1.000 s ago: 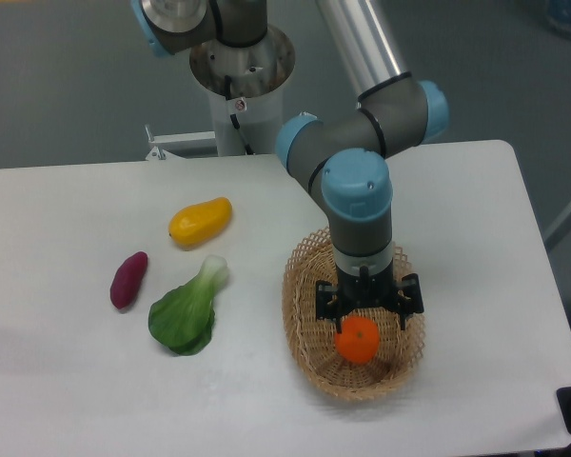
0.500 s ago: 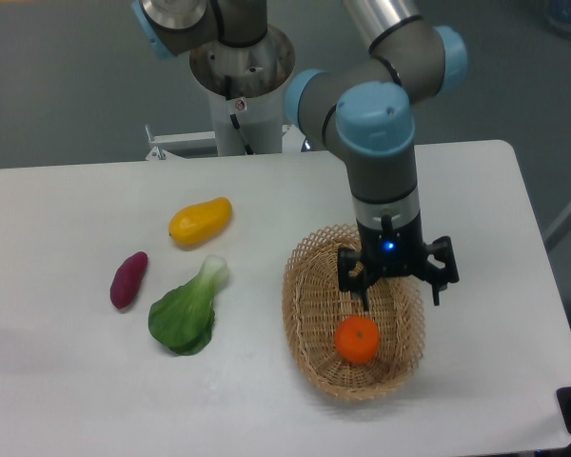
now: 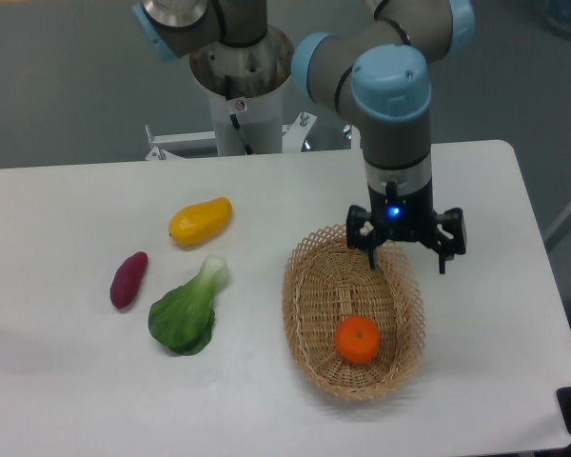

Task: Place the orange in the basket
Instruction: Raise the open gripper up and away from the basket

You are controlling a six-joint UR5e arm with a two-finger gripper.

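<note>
Orange point(image 3: 357, 340) lying in basket point(image 3: 309, 303), toward near end, nothing else inside. Gripper point(image 3: 407, 255) above basket's far rim, fingers spread wide, holding nothing, apart from orange.

Place: looking like a robotics lab
Arm: industrial arm point(image 3: 390, 105) standing on a pedestal mount point(image 3: 240, 86)
Surface: plain white table point(image 3: 76, 190) sitting on grey floor point(image 3: 67, 86)
Props: toy produce lying as test items
</note>
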